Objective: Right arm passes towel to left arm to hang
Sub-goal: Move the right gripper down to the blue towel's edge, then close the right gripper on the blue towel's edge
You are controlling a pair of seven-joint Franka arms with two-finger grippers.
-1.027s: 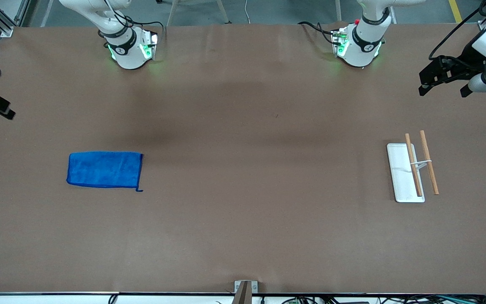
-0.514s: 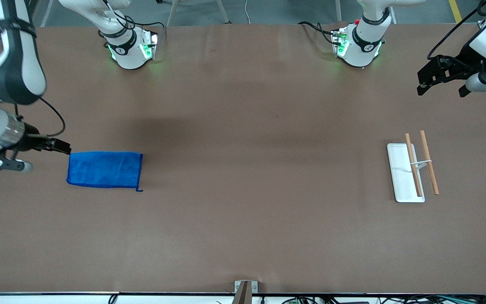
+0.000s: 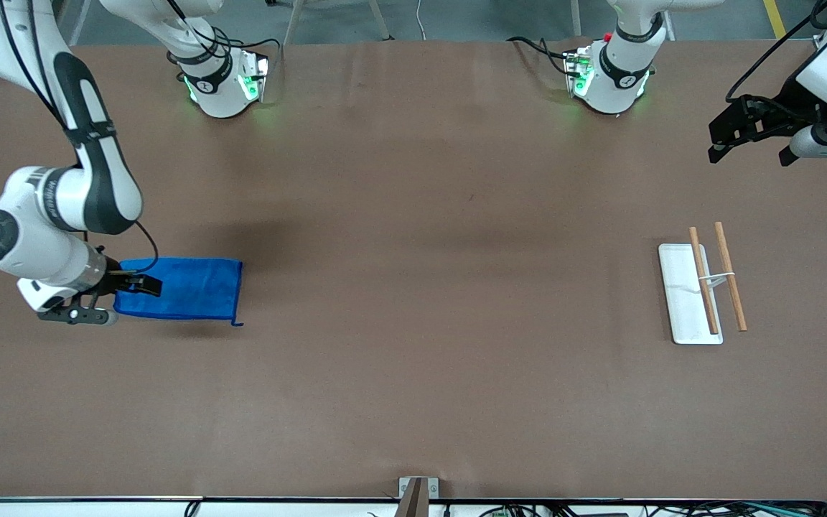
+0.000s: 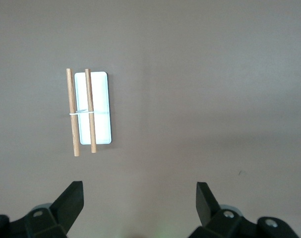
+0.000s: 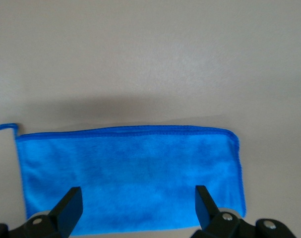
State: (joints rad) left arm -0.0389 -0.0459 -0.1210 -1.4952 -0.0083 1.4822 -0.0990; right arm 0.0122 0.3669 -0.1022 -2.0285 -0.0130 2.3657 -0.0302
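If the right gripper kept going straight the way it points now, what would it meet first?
Most likely the towel: the right gripper points down with open jaws over the towel's end toward the right arm's end of the table, nothing showing between them. Its height above the cloth is unclear.

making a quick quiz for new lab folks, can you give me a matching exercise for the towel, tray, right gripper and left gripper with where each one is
Things:
1. towel
2. tray
3. right gripper
4. left gripper

Places:
A. open, up over the table at the left arm's end
B. flat on the table at the right arm's end
C. open, over the towel's edge
D. on the table at the left arm's end, with two wooden rods above it

Pairs: 1-B, 2-D, 3-C, 4-A
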